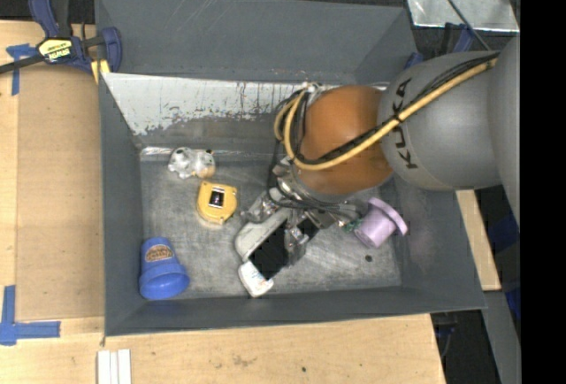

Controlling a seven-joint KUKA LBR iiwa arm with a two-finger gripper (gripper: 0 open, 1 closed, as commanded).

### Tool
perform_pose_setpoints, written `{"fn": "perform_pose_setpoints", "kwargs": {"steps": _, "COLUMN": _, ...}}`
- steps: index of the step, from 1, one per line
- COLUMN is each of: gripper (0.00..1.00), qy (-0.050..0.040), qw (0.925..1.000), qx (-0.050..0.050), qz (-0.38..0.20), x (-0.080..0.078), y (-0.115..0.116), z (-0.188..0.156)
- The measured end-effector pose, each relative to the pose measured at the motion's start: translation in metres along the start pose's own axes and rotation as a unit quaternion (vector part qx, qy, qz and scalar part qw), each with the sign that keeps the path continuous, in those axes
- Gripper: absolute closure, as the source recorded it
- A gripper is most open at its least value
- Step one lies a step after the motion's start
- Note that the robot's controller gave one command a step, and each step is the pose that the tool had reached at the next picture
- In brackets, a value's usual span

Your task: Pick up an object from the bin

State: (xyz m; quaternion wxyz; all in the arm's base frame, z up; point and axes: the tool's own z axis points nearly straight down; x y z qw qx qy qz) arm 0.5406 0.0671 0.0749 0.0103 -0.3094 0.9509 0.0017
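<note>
Looking down from the camera view into the grey metal bin [119, 196]. Reaching in from the right, the arm, wrist wrapped in its orange cover [340, 139], with the gripper [285, 221] set low over the middle of the floor. The fingers show below the cover and look spread apart over the handset. Impossible to tell whether anything is pinched.

Directly under the gripper and running toward the near wall, a flat white handset with a black face [265, 257], lying slantwise on the floor. Just left of the gripper, a yellow tape measure [217, 202]. Farther back on the left, a small clear-and-white lump [190, 163]. Near the front left corner, well apart from the rest, a blue cup-like piece [161, 270]. Just right of the gripper, a lilac cup [378, 225] on its side.

As for handling the handset: probably light and stiff, with smooth hard plastic and a glossy face, so likely slippery on the flat sides. Best taken across the narrow width, on the two long edges, near the middle to avoid tipping. Lying flat against the metal, little room to get beneath. Worth a firm but not crushing squeeze.
</note>
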Motion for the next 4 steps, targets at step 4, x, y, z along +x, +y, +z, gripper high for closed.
{"fn": "perform_pose_setpoints", "kwargs": {"steps": 4, "gripper": 1.0, "qy": 0.0117, "qw": 0.9999, "qx": -0.004, "qz": 0.007, "x": 0.006, "y": 0.025, "z": -0.16}}
